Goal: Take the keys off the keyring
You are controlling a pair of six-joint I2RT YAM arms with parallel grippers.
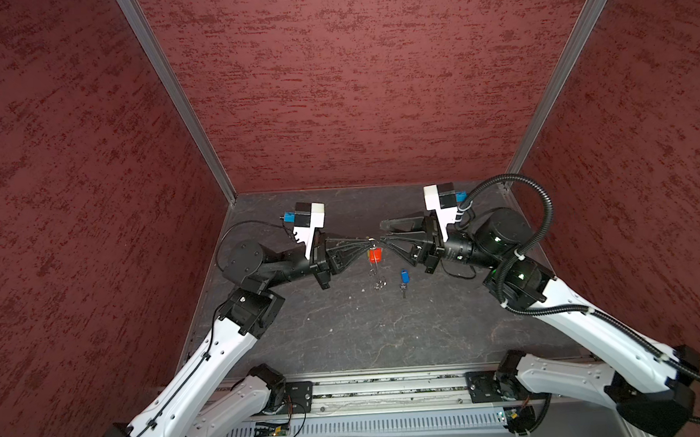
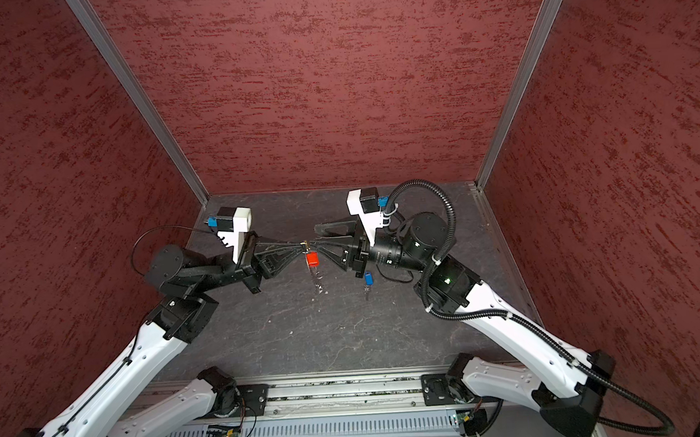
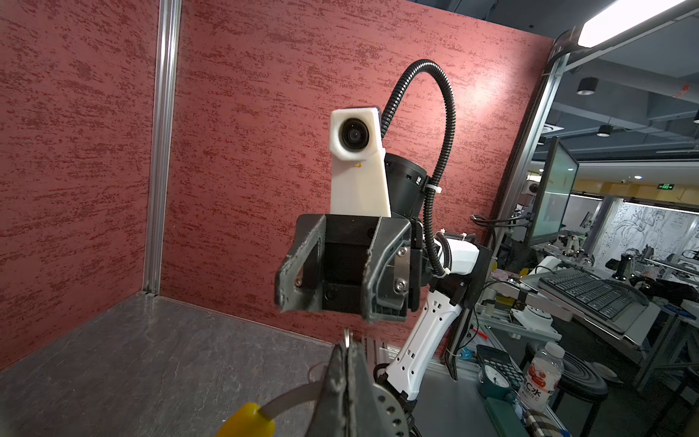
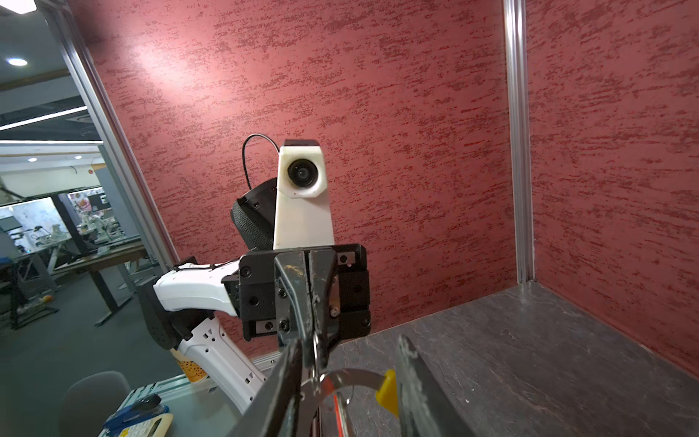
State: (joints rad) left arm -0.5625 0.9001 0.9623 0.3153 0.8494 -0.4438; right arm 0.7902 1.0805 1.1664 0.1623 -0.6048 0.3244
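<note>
**Above the mid-surface: left end effector clamped on the keyring, right one parted around it**

Over the middle of the dark, stone-patterned surface (image 1: 347, 332), the 2 arms met tip to tip in both top views. The left end effector (image 1: 368, 240) (image 2: 302, 244) had its fingers pressed flat together. In the left wrist view they pinched a small split ring (image 3: 347, 336) at their very tips. That ring belonged to the keyring (image 3: 291, 397), whose pale silvery band curved away to a yellow sleeve (image 3: 246, 420) beside the fingers.

The right end effector (image 1: 381, 233) (image 2: 316, 235) stood partly open, its 2 fingers clearly apart and gripping nothing. In the right wrist view the keyring's band (image 4: 351, 376) and the yellow sleeve (image 4: 389, 389) lay in the gap between those fingers. Whether either finger touched the band could not be told.

The red-headed key (image 1: 375, 254) (image 2: 312, 259) hung just below the meeting tips, raised off the surface. Thin silvery parts of the keyring dangled beneath it. How it was attached was too small to make out.

The blue-headed key (image 1: 404, 280) (image 2: 368, 284) lay flat on the surface, apart from the keyring. It sat near the right end effector's base, with its metal blade pointing toward the front edge.
</note>
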